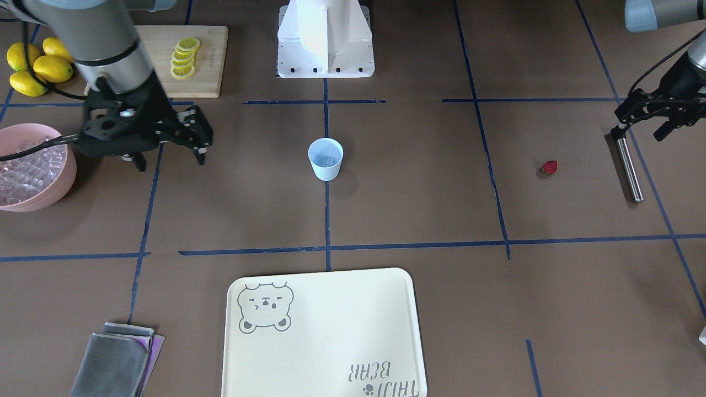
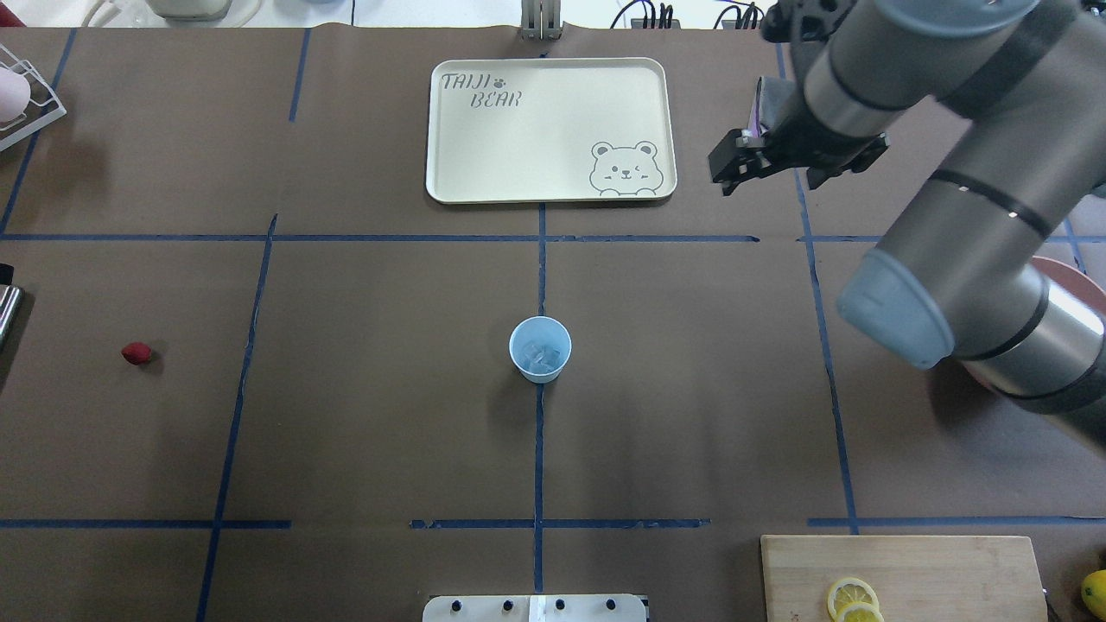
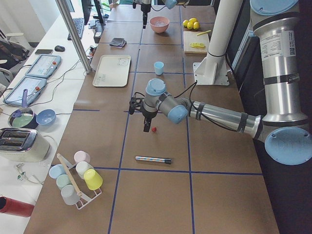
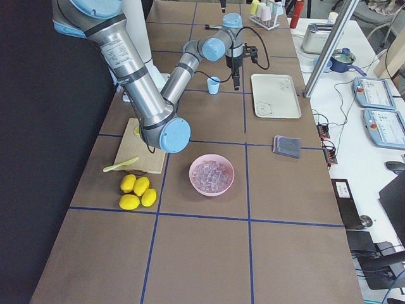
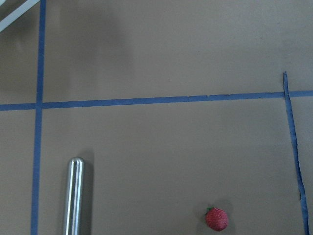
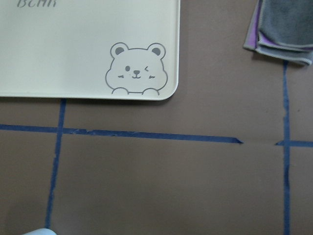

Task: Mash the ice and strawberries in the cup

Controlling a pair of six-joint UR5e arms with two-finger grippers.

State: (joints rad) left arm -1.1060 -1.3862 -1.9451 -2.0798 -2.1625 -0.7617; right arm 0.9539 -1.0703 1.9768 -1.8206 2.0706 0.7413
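- Brown paper table [image 1: 413, 209], gridded with blue tape, seen from the operators' side.
- Pink bowl [image 1: 70, 177] at far left, heaped with clear cubes [image 1: 22, 171].
- Right gripper [image 1: 168, 160] beside it, jaws spread, empty.
- Pale blue cup [image 1: 325, 168] at centre, upright, ice [image 1: 326, 160] inside.
- Strawberry [image 1: 550, 167] on the paper, well apart from the cup.
- Left gripper [image 1: 640, 131] over a metal rod [image 1: 630, 171], jaws apart, empty.

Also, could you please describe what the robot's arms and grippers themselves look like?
The right arm and left arm are silver-grey tubes with pale blue joint caps and black bands. The right gripper and left gripper are black, skeletal, two-finger units fed by black cables; the right one's mount shows a small lit indicator.
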